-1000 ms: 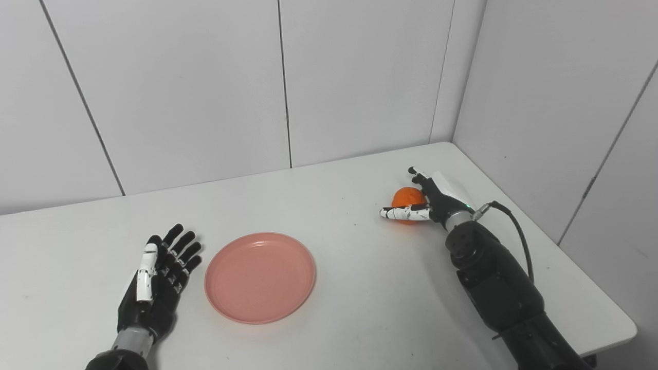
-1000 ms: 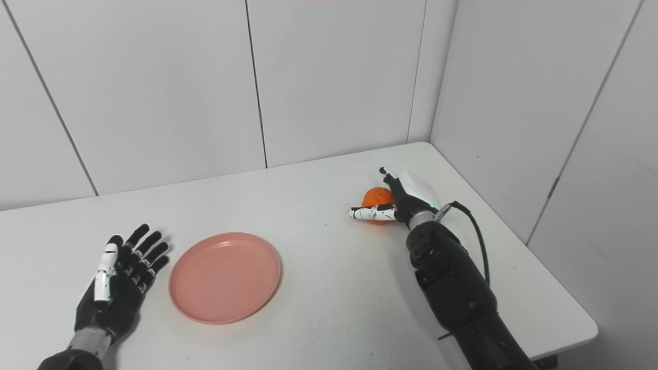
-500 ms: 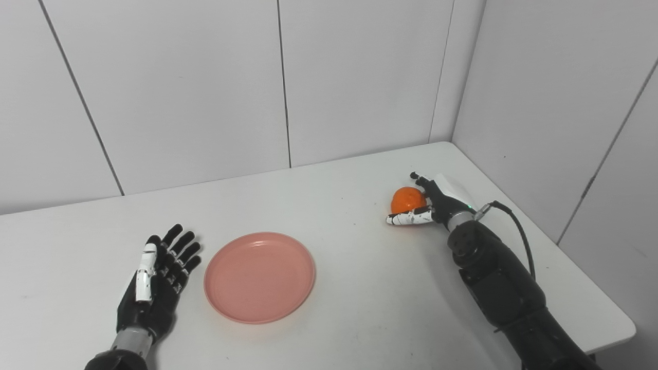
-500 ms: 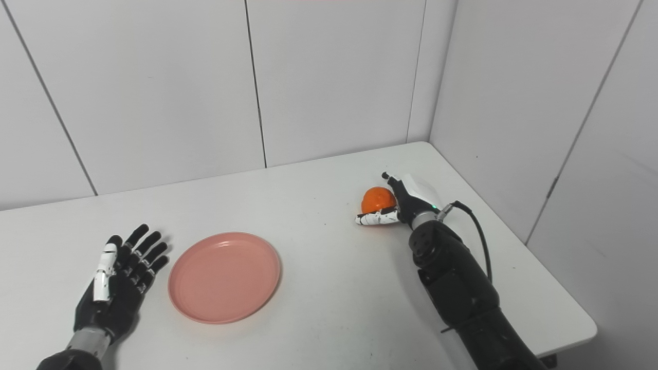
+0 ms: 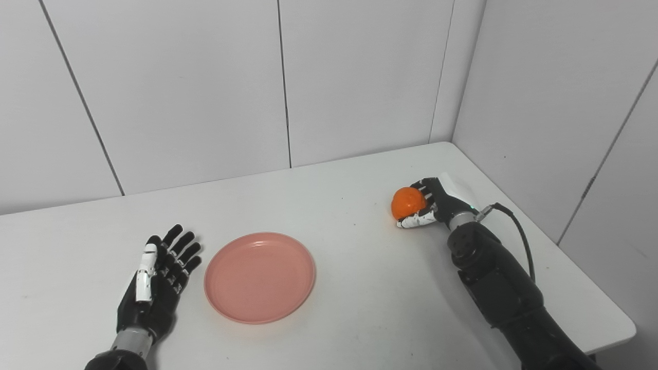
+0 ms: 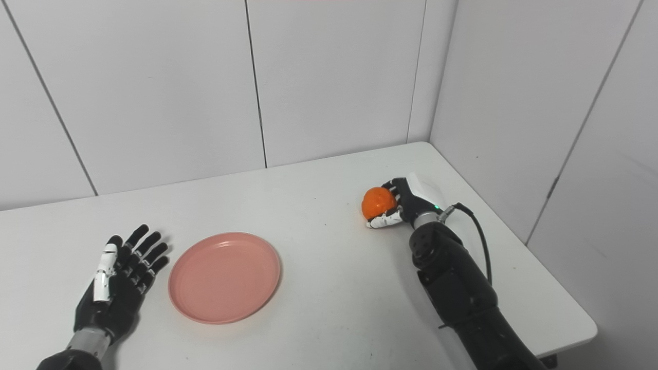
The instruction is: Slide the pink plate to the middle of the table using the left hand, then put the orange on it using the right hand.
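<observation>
1. The white worktop (image 5: 334, 318) stood in a corner of pale wall panels (image 5: 360, 77) and carried a pink plate and an orange.
2. The pink plate (image 5: 260, 277) lay flat near the middle of the worktop, somewhat to the left and toward the near edge; nothing rested on it.
3. The left hand (image 5: 154, 288) lay palm up on the worktop just left of the plate, its fingers (image 5: 177, 252) spread apart, holding nothing and not touching the rim.
4. The orange (image 5: 408, 201) sat at the far right of the worktop, well apart from the plate.
5. The right hand (image 5: 434, 205) was curled around the orange from its right side, black fingers over the top and the white thumb (image 5: 416, 221) beneath; whether the fruit was lifted clear of the worktop could not be told.
6. A black cable (image 5: 516, 236) looped from the right wrist along the forearm.
</observation>
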Controlling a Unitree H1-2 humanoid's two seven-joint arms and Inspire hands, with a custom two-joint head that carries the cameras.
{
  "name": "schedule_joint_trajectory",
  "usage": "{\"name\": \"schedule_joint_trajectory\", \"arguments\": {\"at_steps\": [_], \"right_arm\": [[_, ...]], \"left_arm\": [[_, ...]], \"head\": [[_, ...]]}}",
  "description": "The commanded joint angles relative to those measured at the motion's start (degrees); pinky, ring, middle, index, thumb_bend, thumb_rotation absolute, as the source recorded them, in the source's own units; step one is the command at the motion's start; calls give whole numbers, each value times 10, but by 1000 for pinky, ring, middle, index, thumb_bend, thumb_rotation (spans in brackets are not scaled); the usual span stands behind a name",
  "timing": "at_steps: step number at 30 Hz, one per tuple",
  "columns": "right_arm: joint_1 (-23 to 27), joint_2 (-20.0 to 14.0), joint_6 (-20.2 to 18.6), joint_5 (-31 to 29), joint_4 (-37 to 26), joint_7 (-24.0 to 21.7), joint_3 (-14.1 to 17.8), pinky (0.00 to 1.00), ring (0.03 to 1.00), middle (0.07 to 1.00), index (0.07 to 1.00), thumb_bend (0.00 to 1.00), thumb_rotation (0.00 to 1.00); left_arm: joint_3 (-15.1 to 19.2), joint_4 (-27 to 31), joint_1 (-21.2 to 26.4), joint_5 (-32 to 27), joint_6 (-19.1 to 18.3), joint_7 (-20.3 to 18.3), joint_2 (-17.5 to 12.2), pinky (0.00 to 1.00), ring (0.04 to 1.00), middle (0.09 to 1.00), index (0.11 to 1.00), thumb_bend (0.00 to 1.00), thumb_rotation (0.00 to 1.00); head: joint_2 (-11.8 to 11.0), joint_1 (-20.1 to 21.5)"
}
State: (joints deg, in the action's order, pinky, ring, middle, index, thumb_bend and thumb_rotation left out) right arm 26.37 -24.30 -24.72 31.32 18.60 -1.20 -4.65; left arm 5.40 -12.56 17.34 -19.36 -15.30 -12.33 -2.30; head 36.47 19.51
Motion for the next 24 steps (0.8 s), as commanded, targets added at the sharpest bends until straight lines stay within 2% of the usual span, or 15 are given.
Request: {"name": "schedule_joint_trajectory", "arguments": {"at_steps": [1,5,16,20,24], "right_arm": [[22,-6,38,-12,3,17,5,424,488,528,498,527,142],[20,-2,49,-26,1,29,10,397,457,492,487,502,137],[21,3,65,-56,-6,47,25,395,453,494,487,499,137],[17,2,56,-58,-29,52,28,415,476,513,488,499,140],[16,1,57,-64,-56,51,35,398,458,500,488,500,139]], "left_arm": [[-1,5,2,-1,-13,0,-4,931,904,907,897,381,1000],[-3,5,2,1,-13,0,-5,929,901,904,893,379,1000],[-3,3,4,0,-13,-1,-4,929,901,903,895,379,1000],[-6,4,4,4,-11,0,-3,930,901,904,896,376,1000],[-7,4,3,4,-11,4,2,930,902,904,897,374,1000]], "head": [[0,0],[0,-1],[1,-4],[2,-16],[2,-26]]}}
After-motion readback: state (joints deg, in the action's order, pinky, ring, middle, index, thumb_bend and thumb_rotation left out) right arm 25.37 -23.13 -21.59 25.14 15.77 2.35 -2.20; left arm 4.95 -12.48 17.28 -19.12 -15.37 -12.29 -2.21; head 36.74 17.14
